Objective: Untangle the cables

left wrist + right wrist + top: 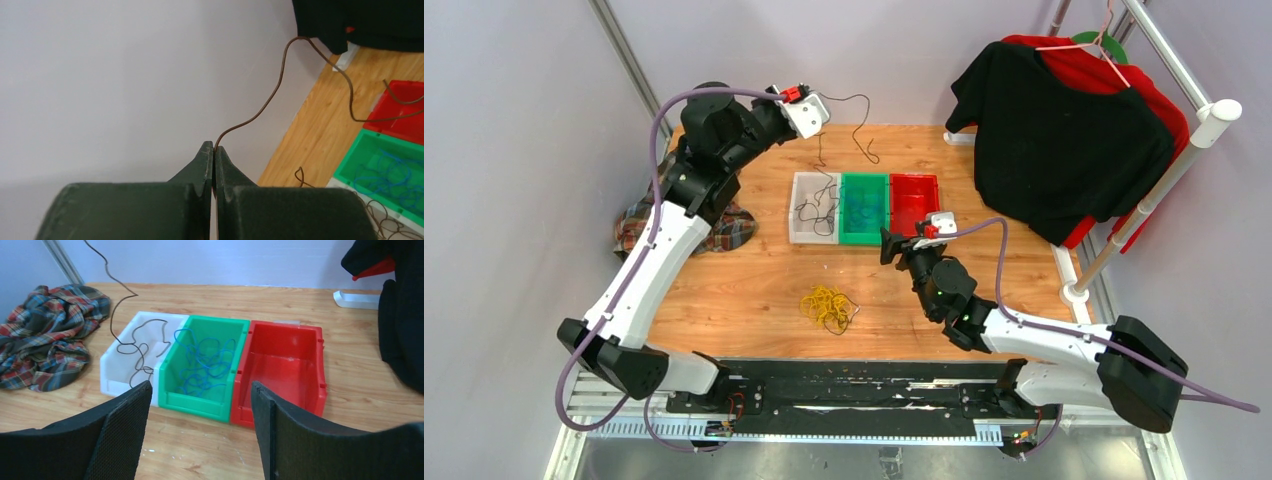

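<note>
Had blue cables [207, 362] in green bin [192, 402], yellow tangle [826, 305] unsorted by bench's [754, 290] near edge; pinched brown cable [282, 67] in left jaws, held right jaws wide.

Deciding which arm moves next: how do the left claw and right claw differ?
The left claw is shut, pinching a dark brown cable; the right claw is open and holds nothing. The left claw is by the back wall, beyond the white bin; the right claw faces the red bin from the near side. Neither is at the yellow cables.
</note>
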